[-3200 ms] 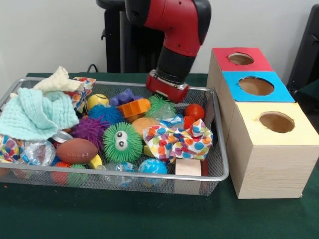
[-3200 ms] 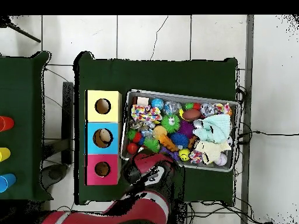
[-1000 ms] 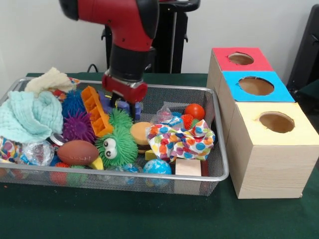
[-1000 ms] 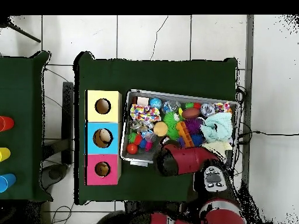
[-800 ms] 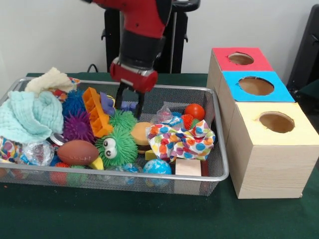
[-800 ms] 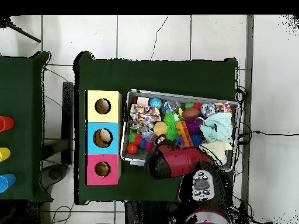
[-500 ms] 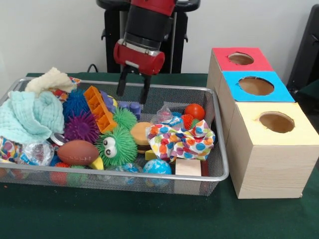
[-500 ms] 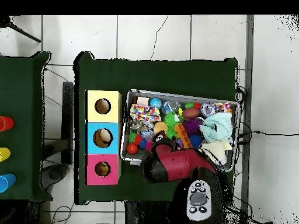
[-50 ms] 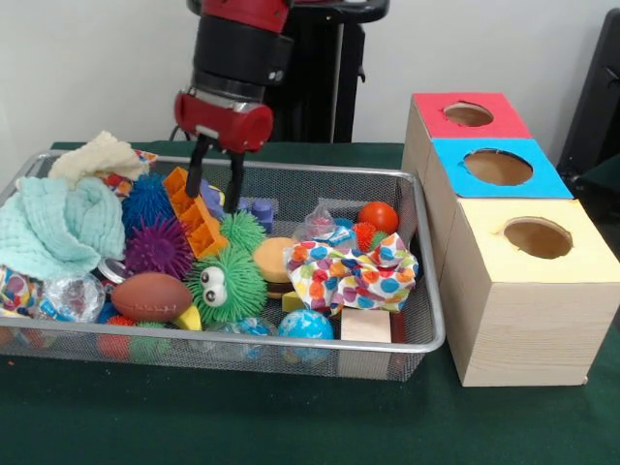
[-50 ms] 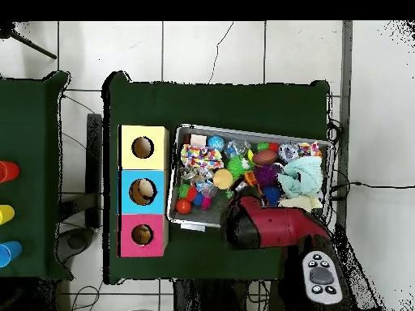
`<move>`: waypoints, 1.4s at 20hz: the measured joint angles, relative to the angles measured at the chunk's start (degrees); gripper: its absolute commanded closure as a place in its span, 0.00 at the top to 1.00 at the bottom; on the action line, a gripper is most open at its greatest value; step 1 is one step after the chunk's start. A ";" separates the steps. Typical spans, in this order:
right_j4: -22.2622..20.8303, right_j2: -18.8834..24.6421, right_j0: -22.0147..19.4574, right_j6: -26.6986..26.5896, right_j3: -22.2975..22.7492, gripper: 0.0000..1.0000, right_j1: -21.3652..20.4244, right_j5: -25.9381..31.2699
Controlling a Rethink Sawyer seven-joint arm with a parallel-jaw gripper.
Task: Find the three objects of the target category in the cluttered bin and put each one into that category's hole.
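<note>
The gripper (image 9: 216,189) is hanging over the far side of the wire bin (image 9: 426,329) with its 2 jaws standing open and holding nothing, and the orange block (image 9: 197,221) is lying just below them, its long axis running from the far side toward the near side.
</note>
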 measured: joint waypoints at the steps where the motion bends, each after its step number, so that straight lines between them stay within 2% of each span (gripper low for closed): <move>1: -0.01 0.32 -0.62 0.00 0.00 1.00 0.68 -1.07; 7: 0.04 0.83 0.67 0.00 -0.02 1.00 4.07 -7.08; 16: 2.20 0.72 8.51 0.00 -0.69 1.00 6.12 -7.62; 22: 4.91 -0.98 13.26 0.00 -3.81 1.00 9.26 -7.59; 28: 6.18 -2.41 13.56 0.00 -6.12 1.00 11.27 -7.80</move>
